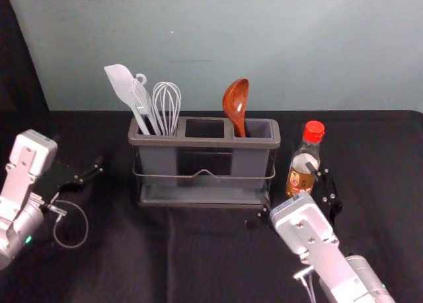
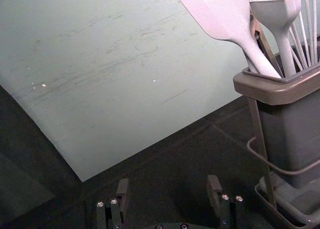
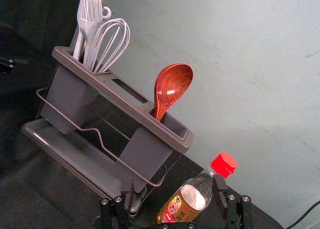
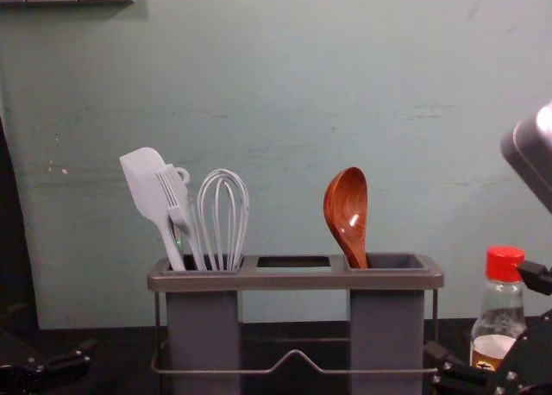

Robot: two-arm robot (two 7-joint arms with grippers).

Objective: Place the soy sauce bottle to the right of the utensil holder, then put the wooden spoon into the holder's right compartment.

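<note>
Utensil holder; right end effector at its right, spread wide about ungripped soy sauce bottle; left end effector at its left, open, empty; right compartment containing wooden spoon; placements seemingly complete, withdrawal due.

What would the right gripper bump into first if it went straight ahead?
Probably the bottle. It shows between the open fingers of the right gripper, though how far ahead is hard to tell.

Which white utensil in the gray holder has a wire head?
The white balloon whisk, the rightmost white one; the flat white spatula has a solid blade, the white brush bristles.
</note>
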